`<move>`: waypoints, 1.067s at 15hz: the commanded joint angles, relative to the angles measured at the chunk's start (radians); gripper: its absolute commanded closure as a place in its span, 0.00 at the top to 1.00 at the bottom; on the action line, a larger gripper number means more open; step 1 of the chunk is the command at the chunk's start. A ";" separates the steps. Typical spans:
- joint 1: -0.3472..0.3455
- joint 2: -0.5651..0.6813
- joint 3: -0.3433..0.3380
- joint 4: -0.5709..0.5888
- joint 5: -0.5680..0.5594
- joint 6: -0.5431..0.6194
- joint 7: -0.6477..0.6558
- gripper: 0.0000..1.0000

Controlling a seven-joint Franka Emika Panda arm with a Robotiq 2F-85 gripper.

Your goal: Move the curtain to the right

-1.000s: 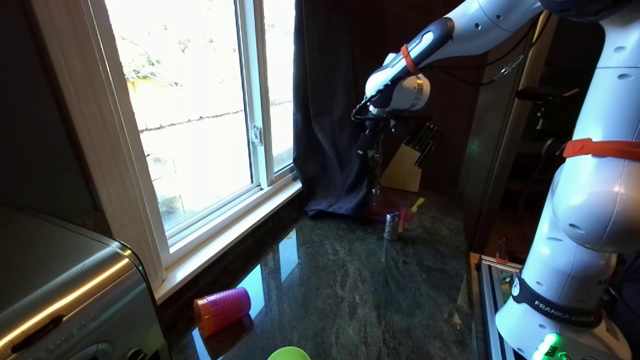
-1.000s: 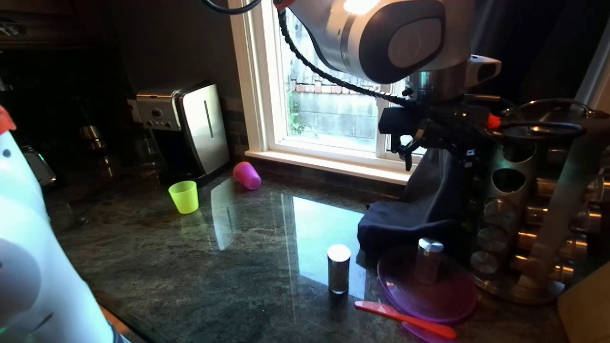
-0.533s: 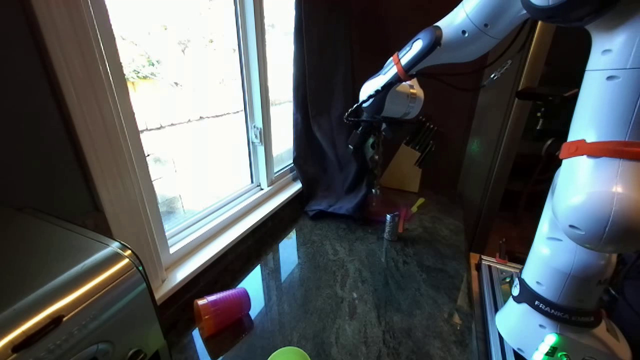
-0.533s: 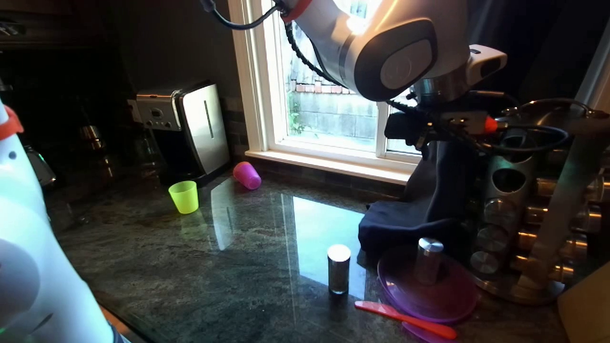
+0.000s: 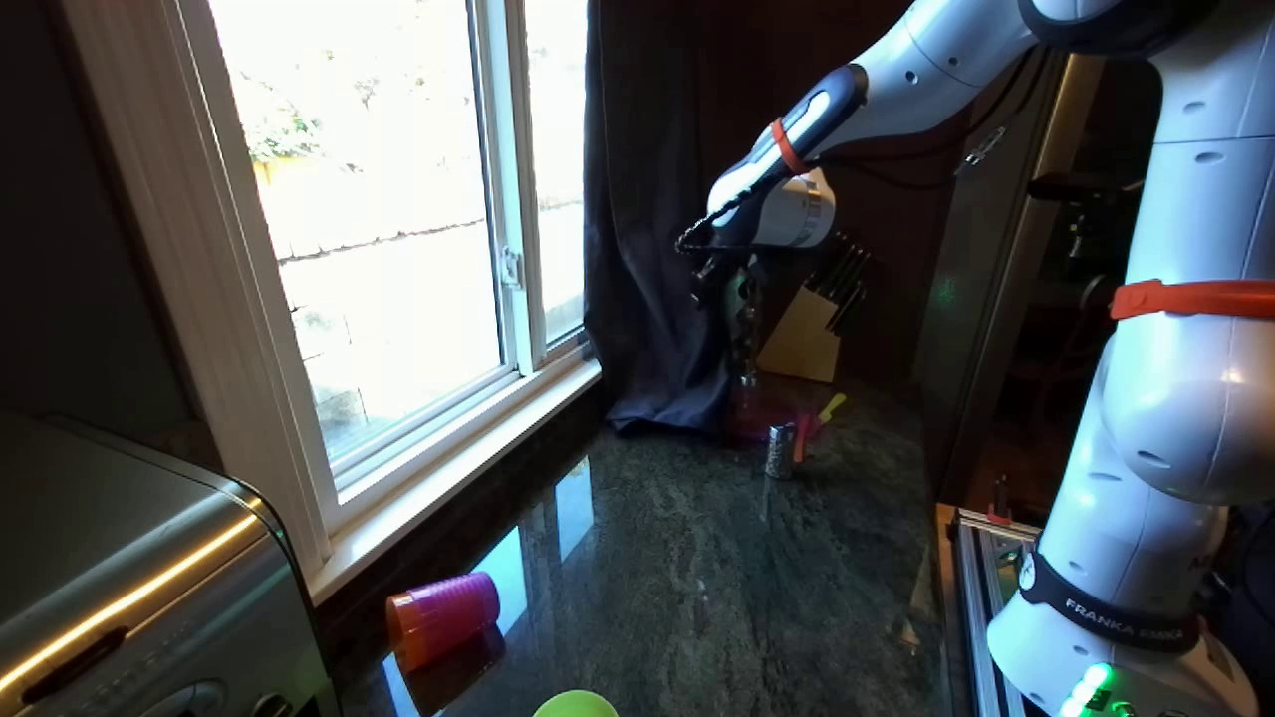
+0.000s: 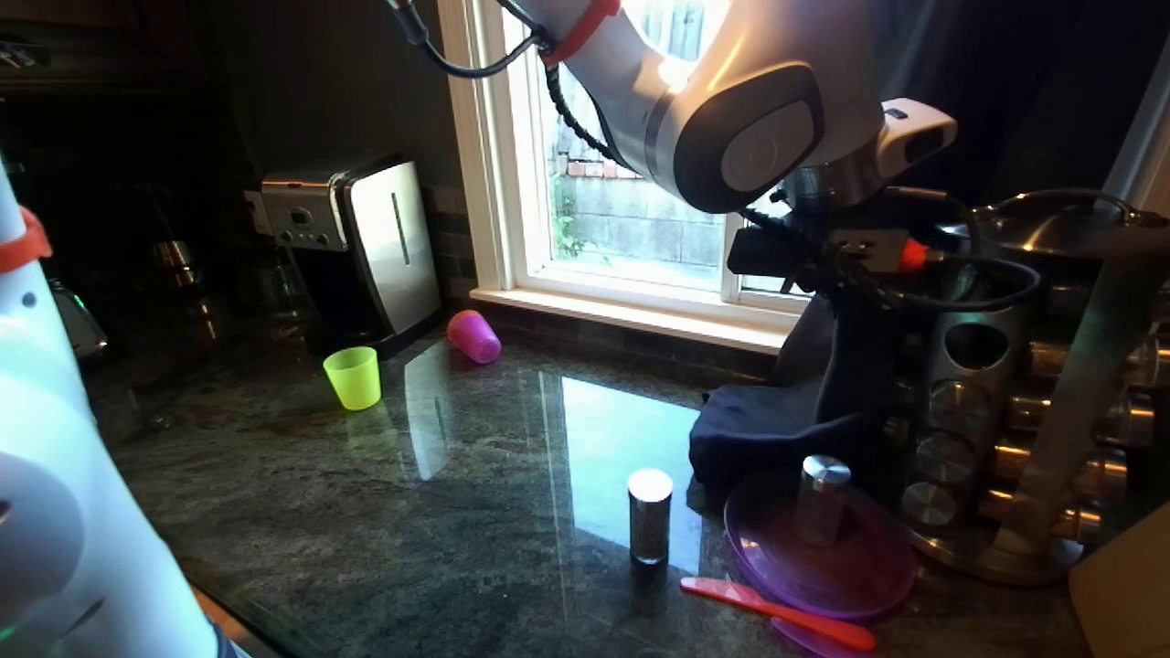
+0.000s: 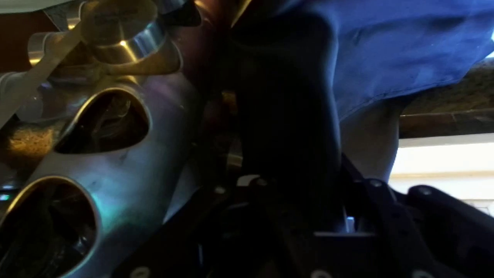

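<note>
The dark curtain hangs at the window's edge, and its lower end lies bunched on the counter. In the wrist view its blue-lit cloth spreads at the upper right. A dark fold of it runs down between the two sides of my gripper. The jaws stand apart with cloth between them; deep shadow hides the fingertips, so whether they press on it does not show. In an exterior view the gripper is at the curtain's right side, above the counter.
A metal spice rack stands close beside the gripper. Below are a shaker, a purple plate bearing another shaker, and a red knife. A knife block and the window sill flank the area.
The arm has shifted toward the window, bringing the gripper in against the curtain. A finger visible earlier beneath the wrist is now mostly hidden.
</note>
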 commanded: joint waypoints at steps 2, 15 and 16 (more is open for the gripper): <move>0.025 -0.038 0.025 -0.018 0.029 -0.065 0.053 0.04; 0.069 0.089 0.184 0.313 0.466 -0.008 -0.034 0.00; 0.069 0.120 0.185 0.348 0.456 0.007 -0.016 0.00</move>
